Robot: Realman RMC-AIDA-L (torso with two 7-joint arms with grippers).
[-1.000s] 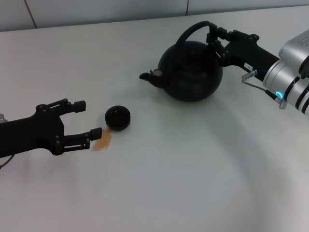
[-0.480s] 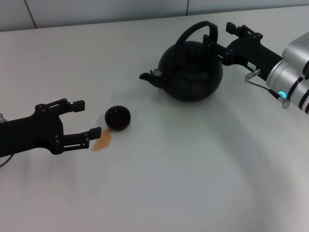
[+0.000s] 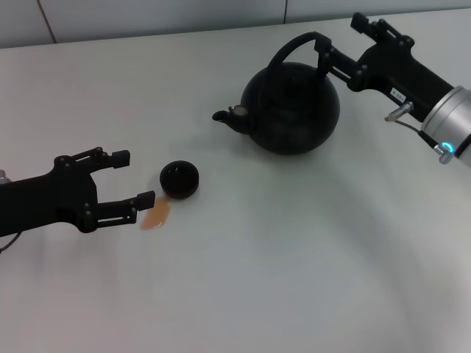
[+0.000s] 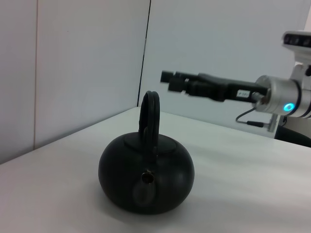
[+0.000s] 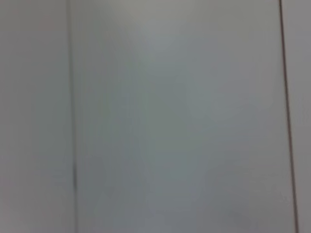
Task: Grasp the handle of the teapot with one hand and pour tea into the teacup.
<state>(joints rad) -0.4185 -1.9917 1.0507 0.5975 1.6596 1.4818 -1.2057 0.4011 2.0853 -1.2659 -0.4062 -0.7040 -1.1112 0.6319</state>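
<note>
The matte-black teapot (image 3: 291, 110) stands upright at the table's back right, spout (image 3: 224, 115) pointing to my left. Its arched handle (image 3: 288, 48) is free. My right gripper (image 3: 341, 34) is open just right of and behind the handle, apart from it; the left wrist view shows it (image 4: 171, 80) hovering behind the teapot (image 4: 146, 170) and handle (image 4: 149, 114). The small black teacup (image 3: 179, 179) stands at left centre. My left gripper (image 3: 134, 178) is open and empty just left of the cup. A small amber tea puddle (image 3: 155, 215) lies on the table beside the cup.
The white table (image 3: 280, 257) stretches wide in front of the teapot and cup. A pale wall (image 3: 162, 15) runs along its far edge. The right wrist view shows only a blank pale surface (image 5: 155, 116).
My right gripper has opened off the teapot handle and drawn back and up to the right. The teapot, teacup and left gripper have not moved.
</note>
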